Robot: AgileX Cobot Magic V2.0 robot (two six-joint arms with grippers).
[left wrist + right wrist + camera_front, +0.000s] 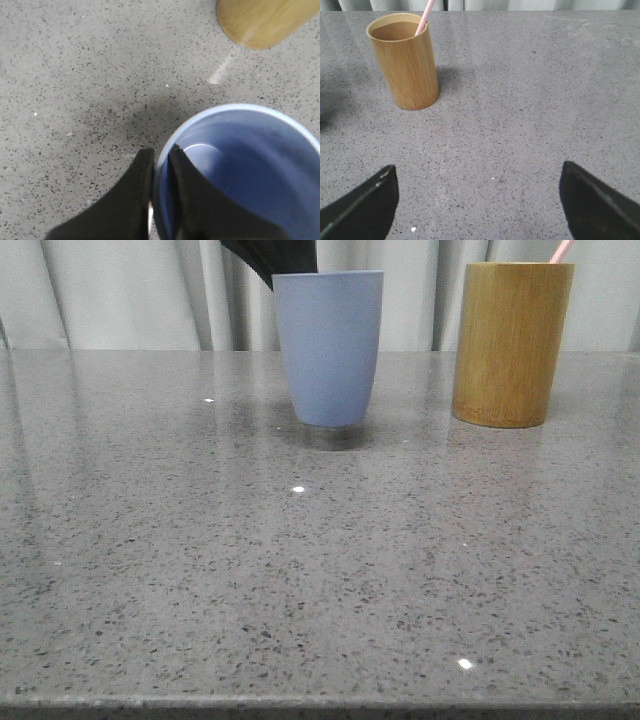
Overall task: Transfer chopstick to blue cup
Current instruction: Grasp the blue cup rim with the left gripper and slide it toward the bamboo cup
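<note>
The blue cup (329, 345) is held upright just above the back middle of the table; a dark shadow lies under its base. In the left wrist view my left gripper (161, 152) is shut on the blue cup's (245, 165) rim, one finger inside and one outside. The cup is empty. In the front view the left gripper (272, 280) reaches down behind the cup's left rim. A pale pink chopstick (561, 250) pokes out of the bamboo cup (512, 345) to the right. The right wrist view also shows the chopstick (425, 15). My right gripper (477, 175) is open and empty above the table.
The bamboo cup (407, 65) stands a short way right of the blue cup, and its base shows in the left wrist view (260, 22). The speckled grey table (300, 570) runs forward to its front edge. Grey curtains (120, 290) hang behind.
</note>
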